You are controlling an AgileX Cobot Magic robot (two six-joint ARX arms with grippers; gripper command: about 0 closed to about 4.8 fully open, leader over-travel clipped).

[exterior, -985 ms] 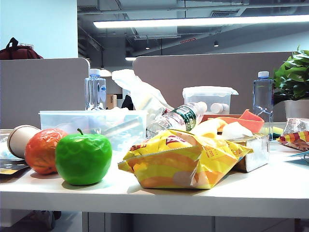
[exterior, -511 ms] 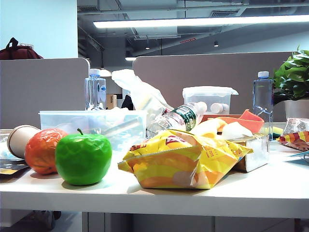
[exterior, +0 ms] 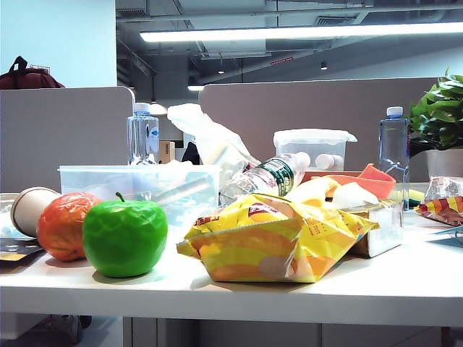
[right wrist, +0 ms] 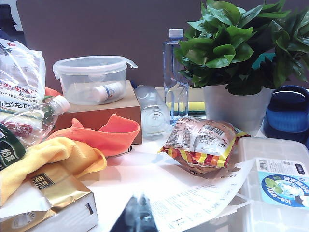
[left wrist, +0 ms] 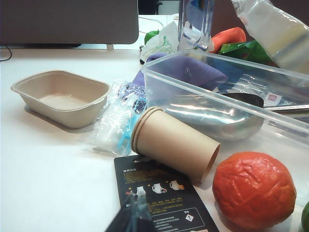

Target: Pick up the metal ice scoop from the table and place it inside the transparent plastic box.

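Note:
The metal ice scoop [left wrist: 207, 113] shows its shiny bowl through the near wall of the transparent plastic box [left wrist: 159, 72], and it appears to lie inside, with its handle running along the box. In the exterior view the box [exterior: 87, 172] stands behind a green apple [exterior: 124, 237], and the scoop's handle [exterior: 181, 191] shows faintly through the wall. My left gripper [left wrist: 137, 212] is shut and empty, low over a black card [left wrist: 164, 193], well short of the box. My right gripper [right wrist: 140, 212] is shut and empty above a printed sheet. Neither gripper appears in the exterior view.
A tipped paper cup [left wrist: 174, 145] and an orange ball [left wrist: 253, 188] lie in front of the box, with a beige tray [left wrist: 63, 96] beside them. A yellow snack bag [exterior: 275, 242], a lying bottle [exterior: 268, 177], a smaller lidded tub [right wrist: 91, 79] and a potted plant [right wrist: 236, 43] crowd the right side.

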